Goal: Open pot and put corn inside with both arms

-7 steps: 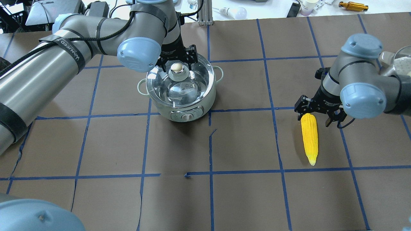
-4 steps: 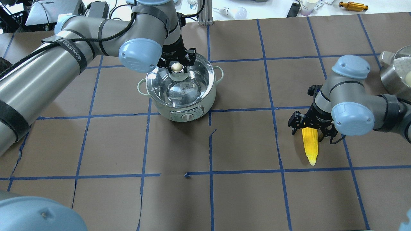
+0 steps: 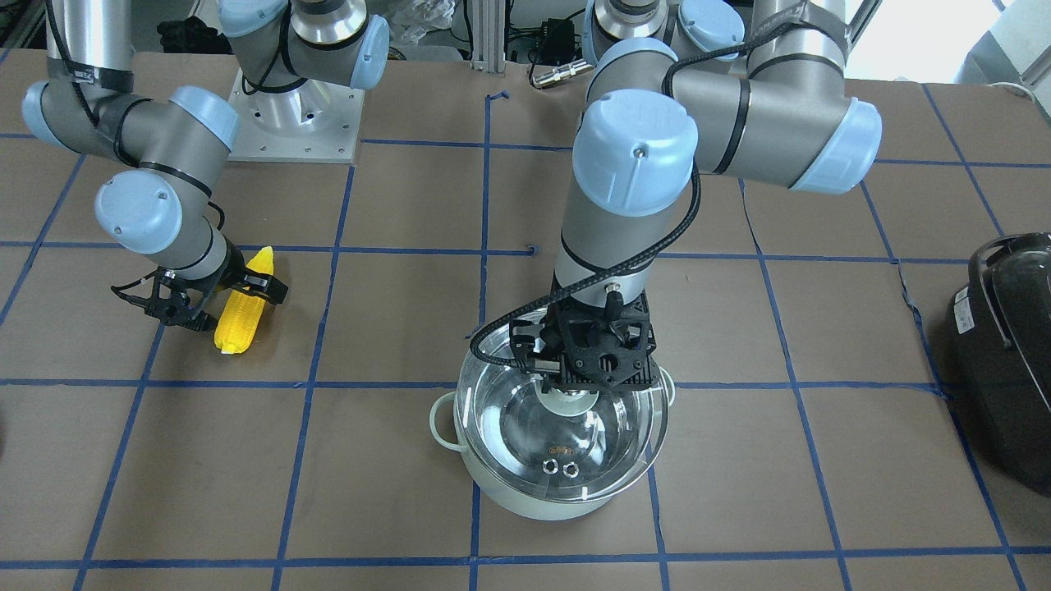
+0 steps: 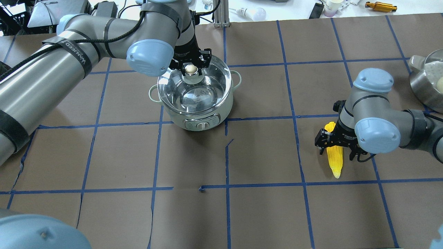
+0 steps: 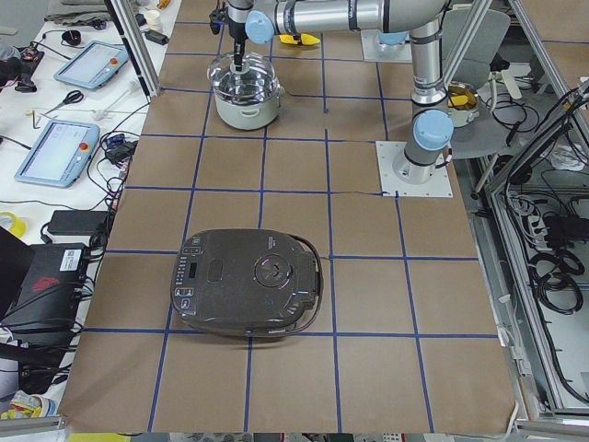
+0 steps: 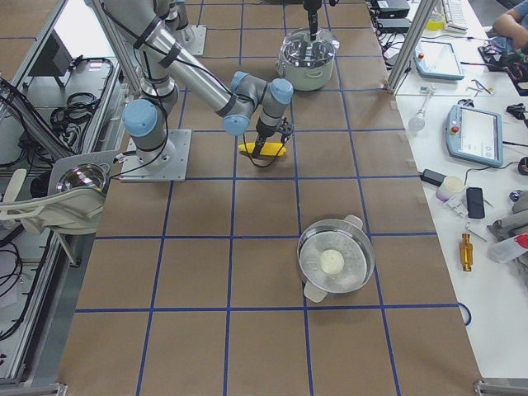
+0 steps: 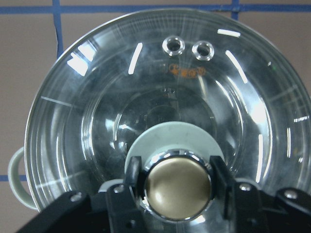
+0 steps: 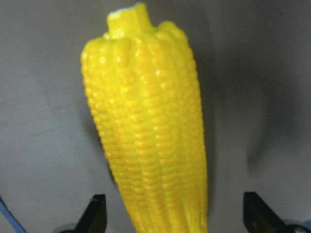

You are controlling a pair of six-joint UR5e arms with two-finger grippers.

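The pale mint pot (image 4: 195, 110) stands at the table's centre-left with its clear glass lid (image 4: 204, 90) on. My left gripper (image 4: 190, 67) is shut on the lid's beige knob (image 7: 177, 187), a finger against each side; it also shows from the front (image 3: 575, 386). The yellow corn (image 4: 335, 162) lies flat on the table at the right and also shows in the front view (image 3: 242, 316). My right gripper (image 4: 337, 151) is low over the corn's thick part, open, a finger on each side with a gap. In the right wrist view the corn (image 8: 150, 131) lies between the fingertips (image 8: 97, 213).
A large black appliance (image 3: 1006, 353) sits at the table's end on my left side. A steel steamer pan (image 4: 429, 79) holding a white lump stands at the far right. Clutter lines the back edge beyond the table.
My left gripper closed its fingers onto the lid's knob. My right gripper moved from the corn's stub end along the cob toward its middle and lower, still open.
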